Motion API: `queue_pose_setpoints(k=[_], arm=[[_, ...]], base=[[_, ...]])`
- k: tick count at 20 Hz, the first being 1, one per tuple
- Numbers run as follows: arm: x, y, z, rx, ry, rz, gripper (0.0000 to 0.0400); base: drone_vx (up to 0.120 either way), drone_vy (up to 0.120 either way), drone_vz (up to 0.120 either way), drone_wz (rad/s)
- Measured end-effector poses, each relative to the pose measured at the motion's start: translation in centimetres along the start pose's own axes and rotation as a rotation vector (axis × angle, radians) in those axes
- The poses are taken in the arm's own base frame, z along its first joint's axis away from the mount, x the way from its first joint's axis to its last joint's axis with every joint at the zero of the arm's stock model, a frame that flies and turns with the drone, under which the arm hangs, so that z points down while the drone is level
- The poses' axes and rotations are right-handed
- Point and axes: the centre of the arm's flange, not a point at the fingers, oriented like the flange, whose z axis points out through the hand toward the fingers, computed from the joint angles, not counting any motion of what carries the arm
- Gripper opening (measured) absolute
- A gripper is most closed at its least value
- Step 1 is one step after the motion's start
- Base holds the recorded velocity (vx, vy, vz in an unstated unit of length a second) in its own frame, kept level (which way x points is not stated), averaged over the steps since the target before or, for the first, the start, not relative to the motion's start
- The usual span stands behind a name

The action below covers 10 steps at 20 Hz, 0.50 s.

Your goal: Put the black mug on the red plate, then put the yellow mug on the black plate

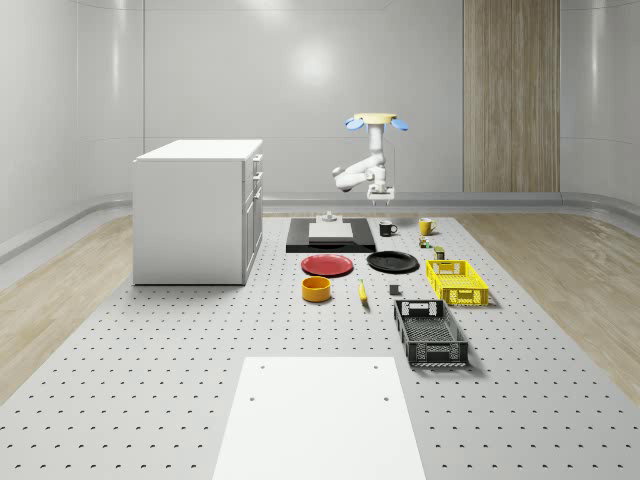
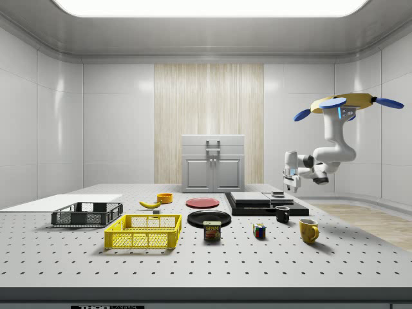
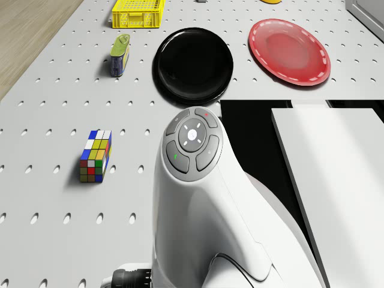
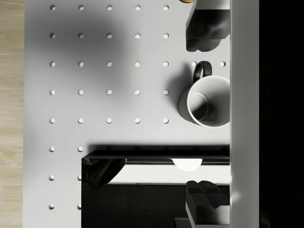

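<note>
**Hovering over the black mug, here's what worries me**

So I'm in the air near the far end of the table [image 1: 150,400], drone [image 1: 378,121] hovering above the black mug [image 1: 387,228] with nothing under me but air. My arm is bent down and the gripper [image 2: 291,182] hangs above the mug, well clear of it. In the wrist view my two fingertips [image 4: 205,24] sit at opposite ends with the mug [image 4: 208,101] between them, so the fingers are spread apart and holding nothing.

The mug stands upright on the table, right beside the edge of the black slab [image 1: 331,236], handle pointing away from the slab. The red plate [image 1: 327,265] is nearer the middle of the table, next to the black plate [image 1: 392,262]. The yellow mug [image 1: 426,226] waits a bit further along, untouched.

What could go wrong, as I see it:

- The mug isn't centred under me in the wrist view, it's off to the right. If I drop straight down, one finger could land on the rim and tip it.
- That slab is really close. A finger coming down on that side might hit the slab edge instead of sliding past the mug wall.
- I'm hovering, so any drift during the descent shifts the fingers sideways and nudges the mug.
- Grabbing by the round wall might let it slip or rotate on the lift.
</note>
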Motion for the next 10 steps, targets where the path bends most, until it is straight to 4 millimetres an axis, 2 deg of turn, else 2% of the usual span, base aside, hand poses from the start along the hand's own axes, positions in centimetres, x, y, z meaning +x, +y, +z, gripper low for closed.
queue_pose_setpoints(k=[7, 10], arm=[[-0.02, -0.02, 0.0, -0.002, 0.002, 0.0, 0.04], [-0.02, -0.02, 0.0, -0.002, 0.003, 0.0, 0.04]], base=[[0.12, 0.0, -0.12, 0.0], [0.12, 0.0, 0.0, 0.0]])
